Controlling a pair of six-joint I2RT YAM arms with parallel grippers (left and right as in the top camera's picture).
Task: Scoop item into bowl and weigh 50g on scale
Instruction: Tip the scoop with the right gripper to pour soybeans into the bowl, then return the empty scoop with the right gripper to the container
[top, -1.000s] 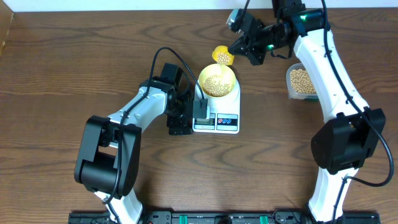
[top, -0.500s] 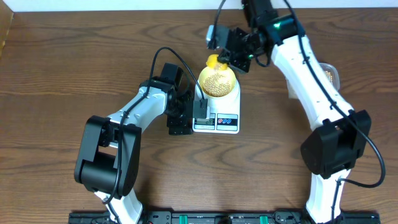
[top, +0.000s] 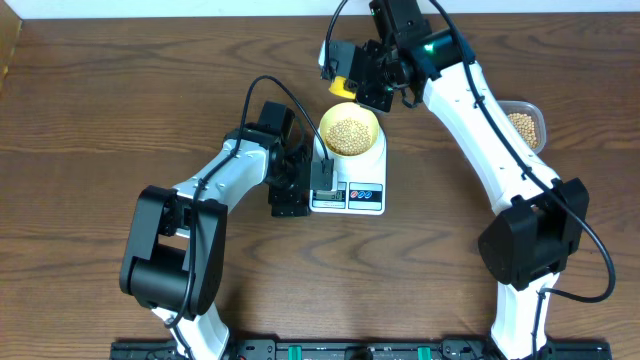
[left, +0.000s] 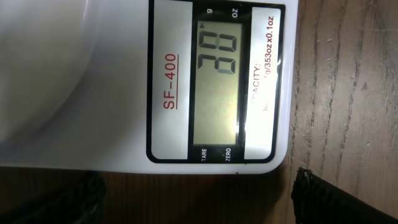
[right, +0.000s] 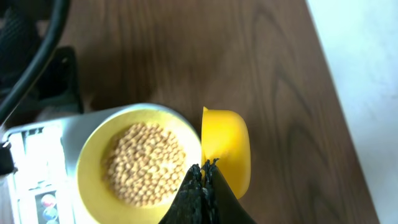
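Fingers of the left gripper (top: 305, 190) stand spread wide and hold nothing, just beside the left edge of the scale (top: 348, 198). Their two dark tips (left: 311, 196) show at the bottom corners of the left wrist view, either side of the scale's near end. That view looks straight at the scale's grey display (left: 217, 81), which is lit with two digits turned sideways and hard to read, beside a red "SF-400" label.

On the far half of the scale sits the pale-yellow bowl (top: 324, 132), upright and loaded with a mound of tan beans (top: 349, 133). Beyond the scale, just past the bowl's far rim, hangs the bright yellow scoop (top: 344, 87), with its cup (right: 227, 149) close beside the rim. The right gripper (top: 365, 80) has its fingers (right: 199, 193) clenched on the scoop. Well to the right of the scale, a clear tub (top: 540, 112) on the wooden table (top: 100, 120) holds more beans.
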